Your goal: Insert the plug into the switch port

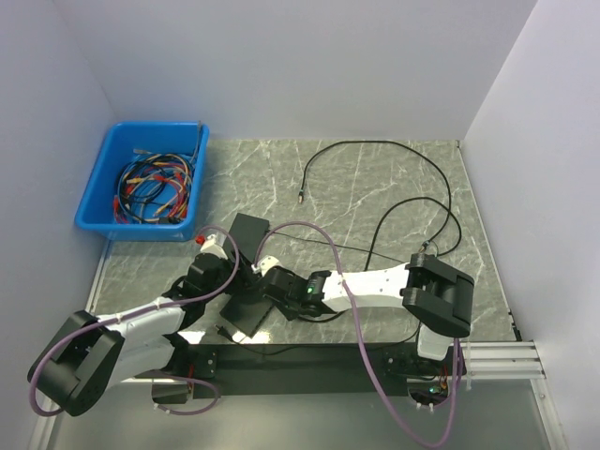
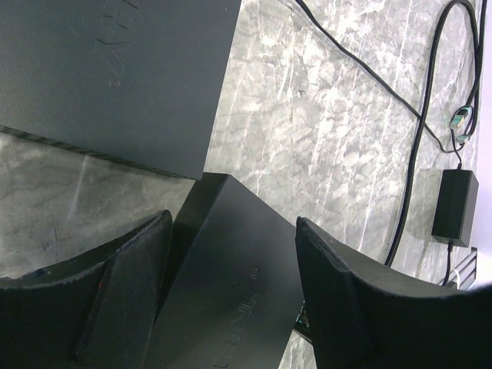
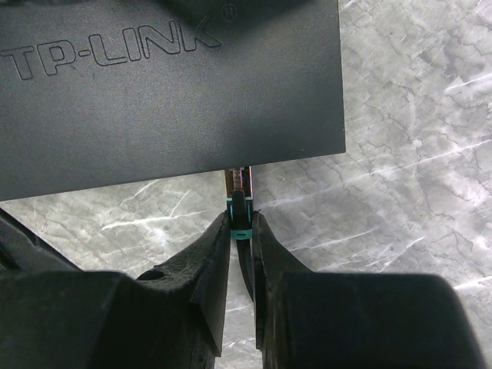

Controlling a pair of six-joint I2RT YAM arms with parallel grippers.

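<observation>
right hand: pinching plug, tip at near edge of switch | left hand: opening around switch body | risk: plug slightly off the port would jam on rim and twist in the thin pinch, or push switch askew

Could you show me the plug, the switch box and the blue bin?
Plug [image 3: 240, 217]: right wrist view, on its teal clip.
Switch box [image 3: 154, 100]: right wrist view, on its lettered top face.
Blue bin [image 1: 136, 229]: top view, on its near wall.
</observation>
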